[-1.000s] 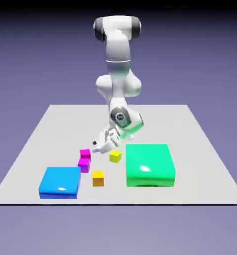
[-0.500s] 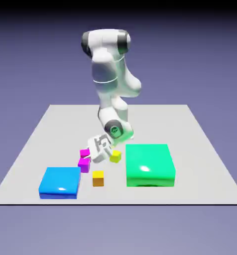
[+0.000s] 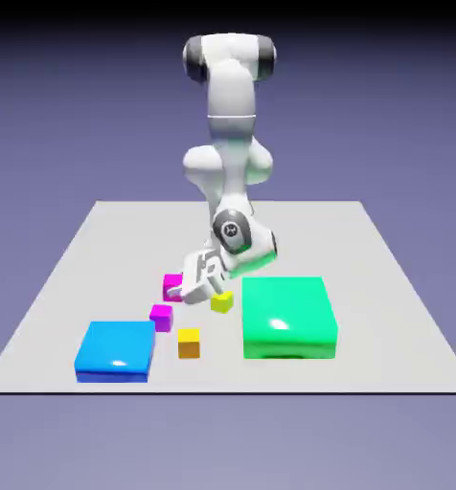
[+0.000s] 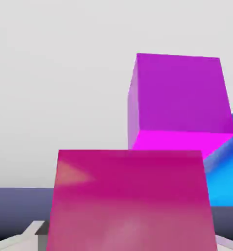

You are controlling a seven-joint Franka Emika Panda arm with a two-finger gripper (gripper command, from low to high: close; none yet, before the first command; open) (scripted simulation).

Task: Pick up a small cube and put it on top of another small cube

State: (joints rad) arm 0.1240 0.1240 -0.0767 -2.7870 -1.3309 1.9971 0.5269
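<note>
Grey tabletop (image 3: 385,316) under a plain blue-violet backdrop is the whole setting, and we read it from the front edge back. Nearest us lie the flat blue block (image 3: 116,350) and the orange cube (image 3: 189,342), with the big green block (image 3: 288,316) toward the exterior view's right. Just behind those sit the purple magenta cube (image 3: 161,316) and the yellow cube (image 3: 222,302). Behind them again is what has changed: a second ago the jaws stood wide beside the hot-pink cube (image 3: 173,286), which then rested just behind the purple one; now the gripper (image 3: 186,290) has shut on the hot-pink cube, and the cube has moved a little toward the exterior view's right, appearing slightly raised and clear of its purple neighbour. In the hand view we see the pink cube large across the bottom, hiding most of both fingers, with the purple cube beyond it and a sliver of blue block at the side. We judge the pick as made, or just being completed. What remains is the carry and the placing; the purple cube is the closest candidate base, though the yellow and orange ones are also near. Farthest back, the white arm (image 3: 230,144) rises from its base.
</note>
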